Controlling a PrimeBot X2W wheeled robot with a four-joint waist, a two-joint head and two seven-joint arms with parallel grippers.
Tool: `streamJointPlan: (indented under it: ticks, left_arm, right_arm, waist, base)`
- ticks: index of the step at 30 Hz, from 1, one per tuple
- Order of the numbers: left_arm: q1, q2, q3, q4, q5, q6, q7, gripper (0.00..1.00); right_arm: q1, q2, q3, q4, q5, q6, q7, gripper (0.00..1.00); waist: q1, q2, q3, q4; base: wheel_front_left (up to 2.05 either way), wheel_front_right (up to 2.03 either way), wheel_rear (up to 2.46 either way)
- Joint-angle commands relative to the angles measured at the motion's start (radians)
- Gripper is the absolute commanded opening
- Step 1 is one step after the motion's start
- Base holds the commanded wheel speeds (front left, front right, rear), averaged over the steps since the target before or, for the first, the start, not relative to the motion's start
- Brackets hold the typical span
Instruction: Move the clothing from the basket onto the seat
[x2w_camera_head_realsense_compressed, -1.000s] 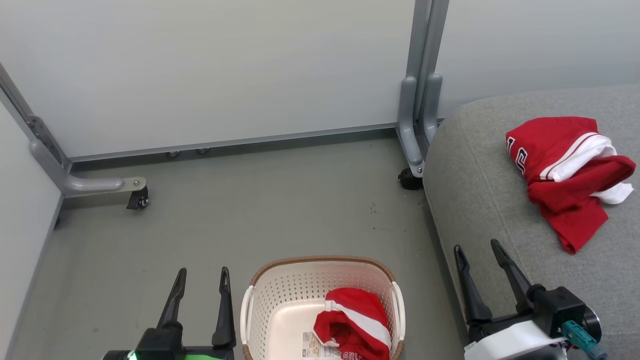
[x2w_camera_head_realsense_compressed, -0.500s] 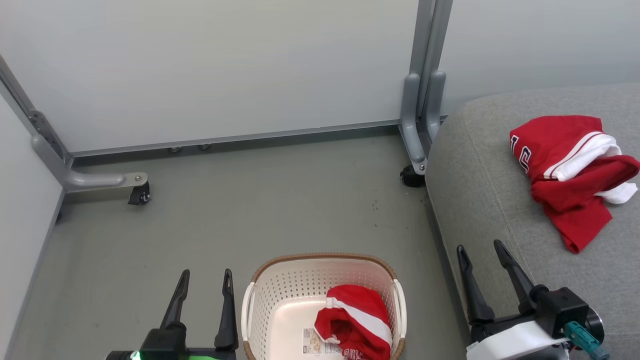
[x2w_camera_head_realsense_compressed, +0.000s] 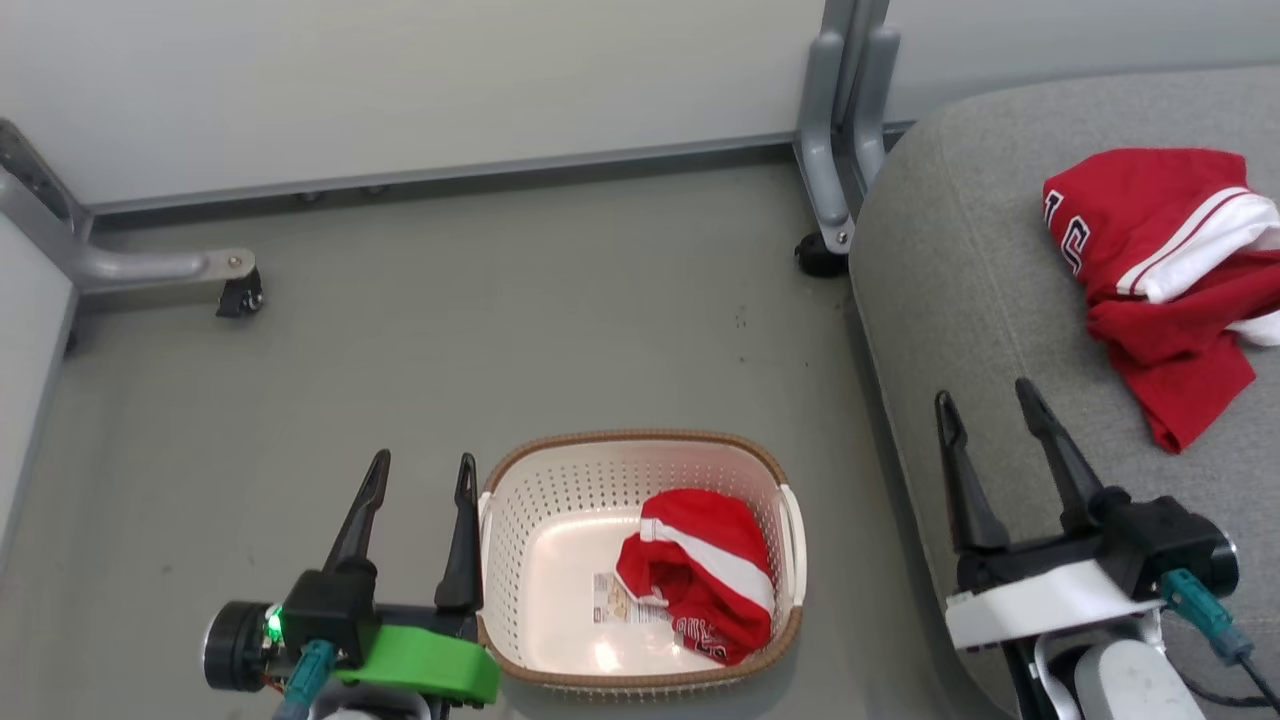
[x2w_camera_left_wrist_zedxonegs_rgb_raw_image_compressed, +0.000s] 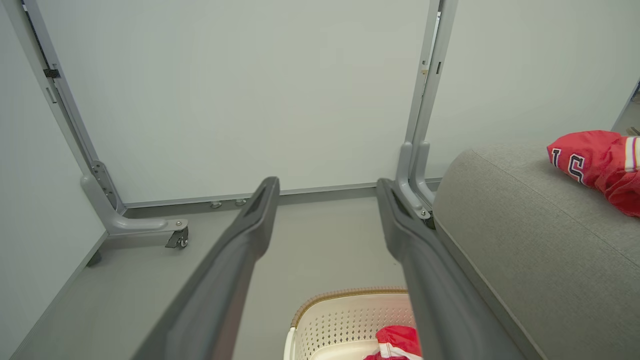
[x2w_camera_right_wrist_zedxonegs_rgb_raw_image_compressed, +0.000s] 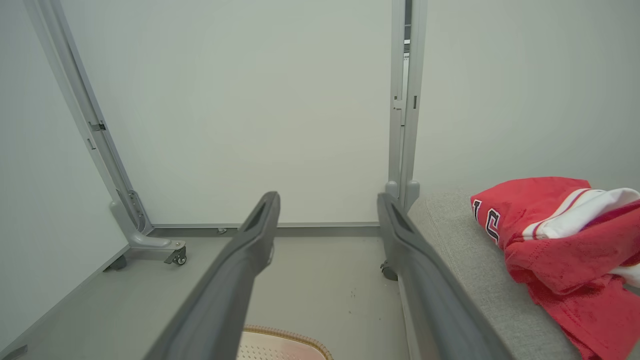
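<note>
On the grey floor stands the cream basket (x2w_camera_head_realsense_compressed: 520, 560) with a brown rim; a crumpled red garment with a white stripe (x2w_camera_head_realsense_compressed: 700, 590) lies in its right half beside a small label. A second red and white garment (x2w_camera_head_realsense_compressed: 1160, 270) lies on the grey seat (x2w_camera_head_realsense_compressed: 960, 290) at the right. My left gripper (x2w_camera_head_realsense_compressed: 420, 475) is open and empty, just left of the basket's rim. My right gripper (x2w_camera_head_realsense_compressed: 985, 395) is open and empty above the seat's left side. The wrist views show the basket (x2w_camera_left_wrist_zedxonegs_rgb_raw_image_compressed: 345, 315), the garment on the seat (x2w_camera_right_wrist_zedxonegs_rgb_raw_image_compressed: 560, 230) and wide-apart fingers (x2w_camera_left_wrist_zedxonegs_rgb_raw_image_compressed: 240, 240) (x2w_camera_right_wrist_zedxonegs_rgb_raw_image_compressed: 250, 235).
Pale partition panels on grey wheeled feet (x2w_camera_head_realsense_compressed: 225, 275) (x2w_camera_head_realsense_compressed: 825, 250) close off the back and left. Open grey floor (x2w_camera_head_realsense_compressed: 520, 320) lies between the panels, the basket and the seat.
The head view has tilted down, so everything sits higher in the picture and more of the basket and both grippers shows. Both grippers stay open; the garments have not moved.
</note>
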Motion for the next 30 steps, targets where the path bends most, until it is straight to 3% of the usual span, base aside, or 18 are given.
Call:
streamJointPlan:
  ticks: [1, 5, 11, 16, 21, 30]
  left_arm:
    - [-0.042, 0.001, 0.004, 0.015, 0.009, -0.015, 0.0, 1.0]
    - [-0.161, 0.002, -0.003, 0.101, 0.003, -0.08, -0.001, 1.0]
    - [-0.377, 0.015, -0.072, 0.29, -0.027, -0.14, -0.001, 1.0]
    - [-0.562, 0.037, -0.232, 0.446, -0.116, -0.147, 0.0, 1.0]
    - [-0.728, 0.081, -0.419, 0.595, -0.243, -0.147, 0.015, 1.0]
    - [-0.888, 0.112, -0.621, 0.772, -0.45, -0.147, 0.122, 1.0]
  right_arm:
    - [-0.035, -0.002, -0.012, -0.012, -0.01, -0.001, 0.0, 1.0]
    - [-0.117, -0.008, -0.063, -0.053, -0.034, -0.001, 0.0, 1.0]
    - [-0.216, -0.008, -0.159, -0.121, -0.067, -0.001, 0.0, 1.0]
    - [-0.265, -0.005, -0.201, -0.167, -0.084, -0.001, 0.0, 1.0]
    - [-0.31, -0.003, -0.163, -0.204, -0.099, -0.001, 0.0, 1.0]
    - [-0.376, 0.0, -0.111, -0.256, -0.063, -0.001, 0.0, 1.0]
  waist:
    - [0.0, 0.0, 0.17, -0.019]
    - [0.0, 0.0, 0.312, -0.033]
    - [0.0, 0.0, 0.491, -0.063]
    - [0.0, 0.0, 0.609, -0.088]
    - [0.0, 0.0, 0.713, -0.118]
    - [0.0, 0.0, 0.819, -0.192]
  base:
    - [0.0, 0.0, 0.0]
    - [0.0, 0.0, 0.0]
    - [0.0, 0.0, 0.0]
    - [0.0, 0.0, 0.0]
    - [0.0, 0.0, 0.0]
    - [0.0, 0.0, 0.0]
